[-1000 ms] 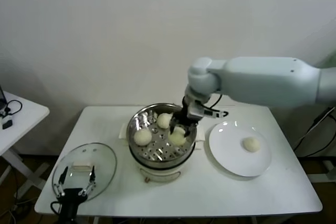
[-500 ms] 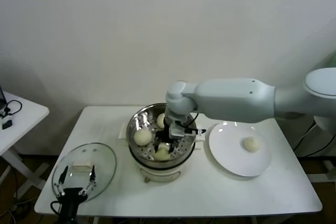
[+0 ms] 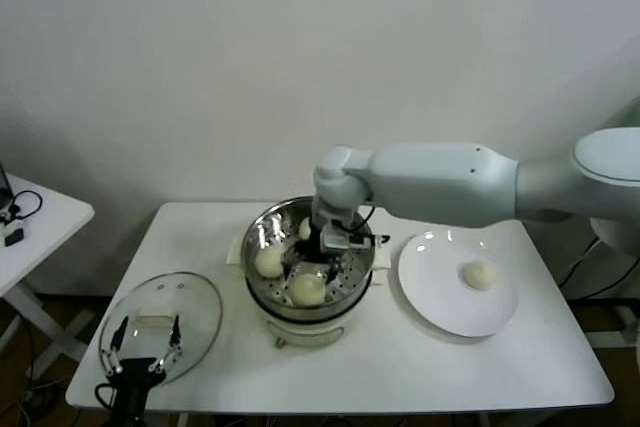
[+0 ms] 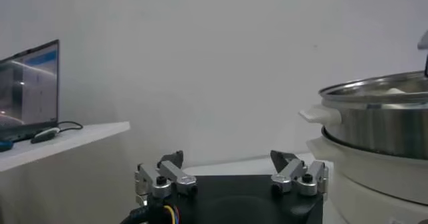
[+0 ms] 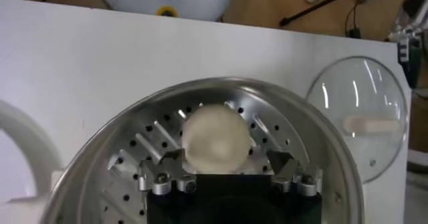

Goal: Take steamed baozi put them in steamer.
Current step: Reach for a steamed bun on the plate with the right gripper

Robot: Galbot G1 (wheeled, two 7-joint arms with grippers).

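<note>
A bun lies on the steamer floor between the spread fingers of the right gripper, which stands open around it, not gripping. The last bun sits on the plate, well off to that gripper's right, so the right arm is nearer. The left gripper hangs open over the lid.

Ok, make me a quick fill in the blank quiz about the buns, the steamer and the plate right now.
1. The flat white plate holds ____ creamy round bun.
2. The right gripper hangs over the shiny steel steamer with its fingers ____.
3. The round glass lid lies on the table, to the robot's ____ of the steamer.

Answers: one; open; left
</note>
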